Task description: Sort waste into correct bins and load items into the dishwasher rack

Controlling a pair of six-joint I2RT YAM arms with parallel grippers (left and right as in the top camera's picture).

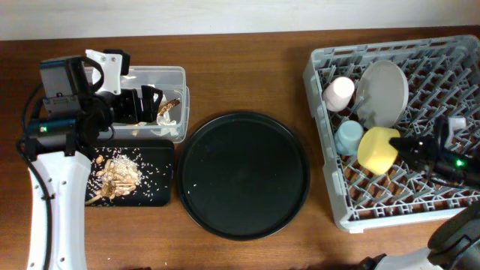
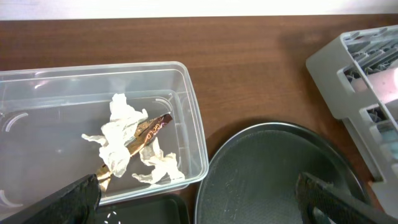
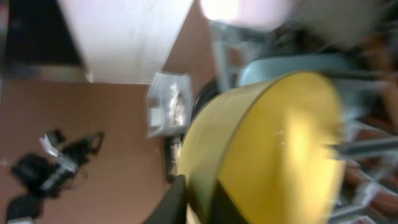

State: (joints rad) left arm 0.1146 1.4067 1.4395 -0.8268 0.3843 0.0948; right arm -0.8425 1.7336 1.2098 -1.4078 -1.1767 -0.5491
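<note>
The grey dishwasher rack (image 1: 318, 69) holds a pink cup (image 1: 337, 92), a pale plate (image 1: 383, 91), a light blue cup (image 1: 349, 136) and a yellow bowl (image 1: 377, 148). My right gripper (image 1: 406, 142) is shut on the bowl's rim (image 3: 267, 155) inside the rack. My left gripper (image 1: 142, 105) is open and empty over the clear box (image 2: 186, 118), its fingers wide apart (image 2: 199, 205). The box holds a crumpled white napkin (image 2: 121, 134) and a brown wrapper (image 2: 149, 130). Food scraps (image 1: 120, 172) lie in the shallow black tray (image 1: 161, 150). No chopsticks show clearly.
A large round black tray (image 1: 244, 174) lies between the bins and the rack, with a few crumbs on it. It also shows in the left wrist view (image 2: 273, 174), as does a corner of the rack (image 2: 354, 68). The table is brown wood.
</note>
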